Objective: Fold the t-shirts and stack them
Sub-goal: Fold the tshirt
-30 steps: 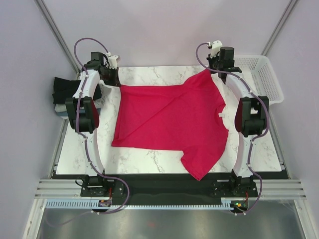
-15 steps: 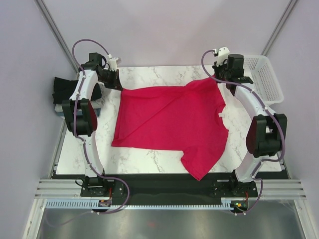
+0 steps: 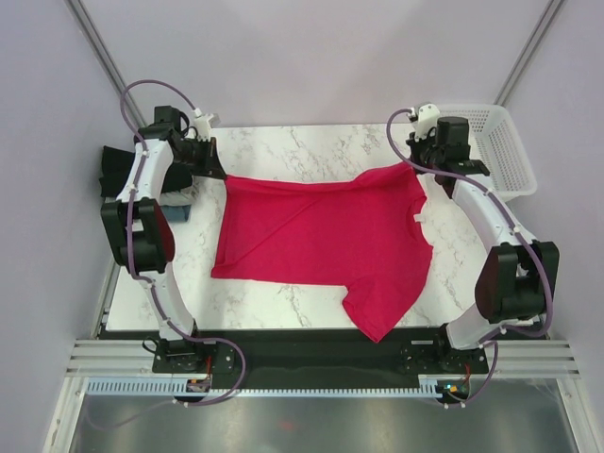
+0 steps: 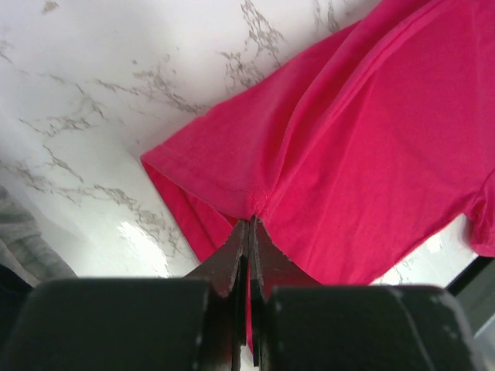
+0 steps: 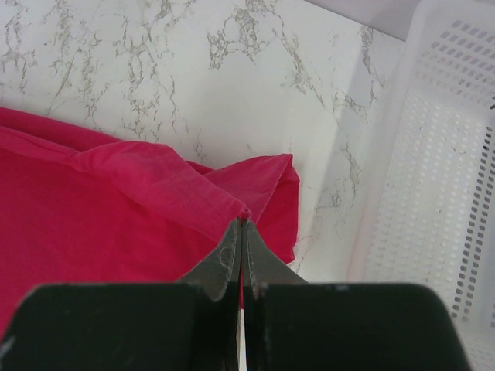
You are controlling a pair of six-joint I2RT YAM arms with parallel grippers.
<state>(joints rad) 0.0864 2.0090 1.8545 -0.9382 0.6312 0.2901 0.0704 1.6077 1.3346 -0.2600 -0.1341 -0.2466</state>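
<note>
the red t-shirt (image 3: 321, 236) lies spread over the middle of the marble tabletop (image 3: 311, 146), its long axis running left to right. the hem end is toward the left arm and the collar toward the right, and the near sleeve hangs over the tabletop's front edge. both tools are closed tight on cloth along the far edge. the left tool (image 3: 209, 170) pinches the far hem corner, its fingertips (image 4: 236, 247) pressed together with fabric bunched between them. the right tool (image 3: 422, 162) pinches a fold of the far sleeve, its fingertips (image 5: 230, 247) shut with no gap showing. that held edge is raised well up off the table and drawn fairly straight between the two grips, while the rest of the shirt rests flat. the line between the grips runs parallel to the shirt's long axis, and the body of the shirt lies on the near side of both tools, toward the arm bases. so the next fold probably calls for both arms to carry the far edge toward the near edge at an even pace, each serving its own end. the folded shirts (image 3: 115, 170) sit off the left edge behind the left arm, well apart from the red one, and the white basket (image 3: 500, 142) stands just beside the right tool.
</note>
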